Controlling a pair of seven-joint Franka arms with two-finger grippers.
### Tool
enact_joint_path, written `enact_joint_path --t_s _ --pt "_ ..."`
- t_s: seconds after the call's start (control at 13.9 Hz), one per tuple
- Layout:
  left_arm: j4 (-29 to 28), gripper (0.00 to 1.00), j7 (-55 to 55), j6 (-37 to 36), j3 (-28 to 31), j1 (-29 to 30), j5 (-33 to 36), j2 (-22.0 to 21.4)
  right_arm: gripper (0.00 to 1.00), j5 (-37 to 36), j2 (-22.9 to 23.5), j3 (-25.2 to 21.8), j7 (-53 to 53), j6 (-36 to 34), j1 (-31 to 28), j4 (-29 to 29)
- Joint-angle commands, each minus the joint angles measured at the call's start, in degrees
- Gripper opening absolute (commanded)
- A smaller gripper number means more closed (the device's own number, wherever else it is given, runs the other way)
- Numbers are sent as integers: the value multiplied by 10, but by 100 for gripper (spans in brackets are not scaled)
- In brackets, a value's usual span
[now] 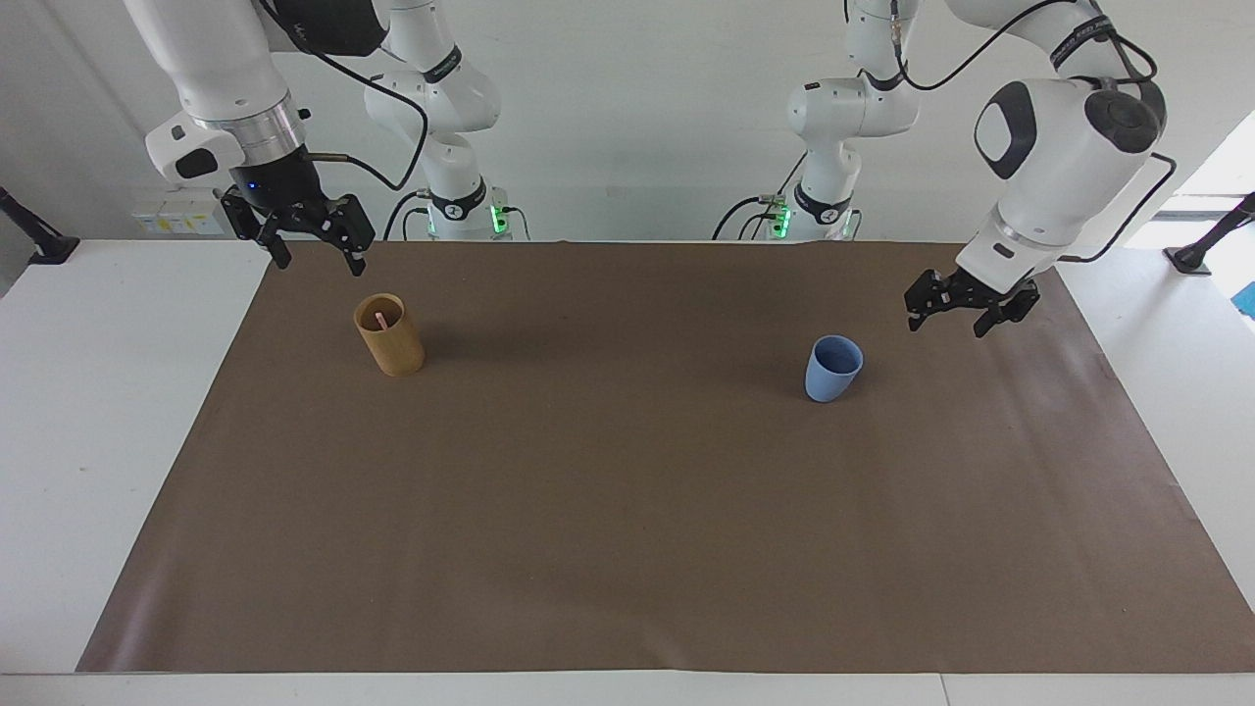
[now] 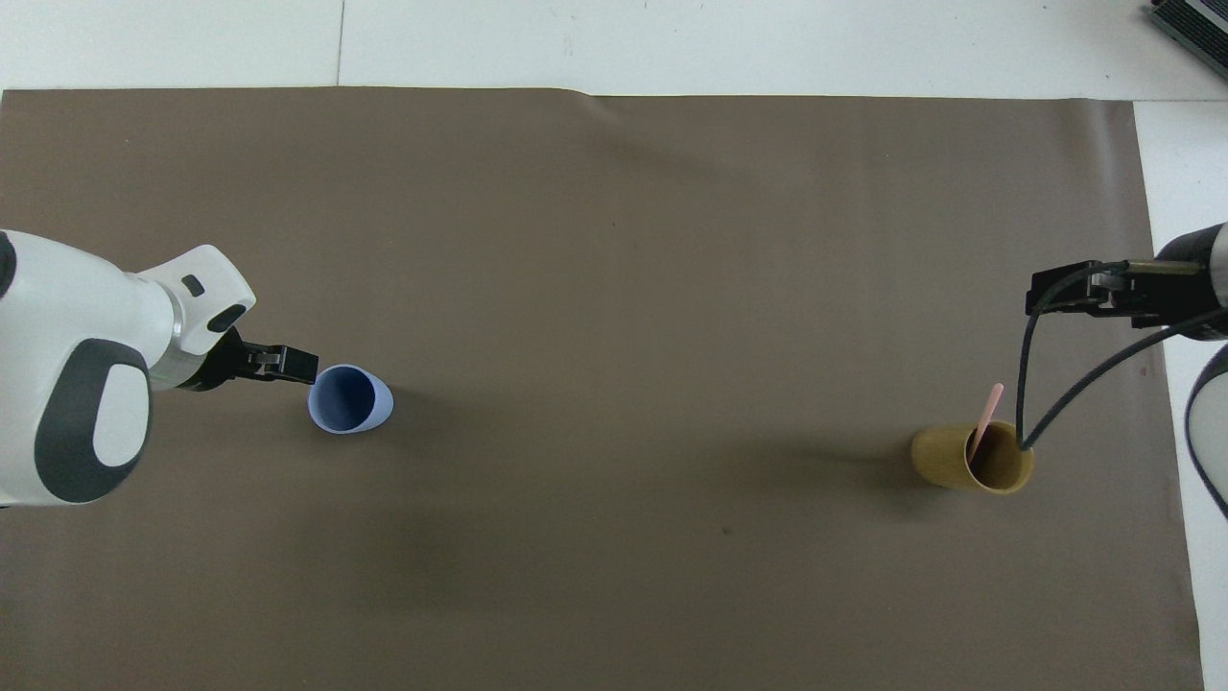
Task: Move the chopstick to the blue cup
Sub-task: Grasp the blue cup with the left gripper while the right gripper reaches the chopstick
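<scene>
Two cups and one stick sit on the brown mat. The chopstick [image 1: 378, 320] stands in the tan holder [image 1: 389, 335], just below the right gripper [image 1: 314, 251], which hangs spread wide and empty. The left gripper [image 1: 947, 318], also wide and empty, hovers beside the empty blue cup [image 1: 833, 368].

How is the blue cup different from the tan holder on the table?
The blue cup is light blue and tapers to a narrower base; the tan holder is taller and straight-sided. The blue cup is empty; the tan holder has the chopstick leaning in it. Both stand upright on the brown mat.
</scene>
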Motion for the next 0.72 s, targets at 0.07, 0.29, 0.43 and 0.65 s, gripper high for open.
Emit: enact_joint_path --t_s 0.07,0.29,0.43,0.65 --pt "-52 100 -29 45 7 -42 -18 -8 100 10 -28 1 -15 81 -6 -107" --pt "-69 100 -24 73 7 -41 -18 -1 100 10 -31 2 -78 127 -3 -151" --pt "-69 23 -20 73 7 -41 -17 -1 100 10 -33 2 -93 131 0 -171" --pt "-58 0 -4 72 8 -41 -17 2 100 10 -33 2 -134 140 0 -190"
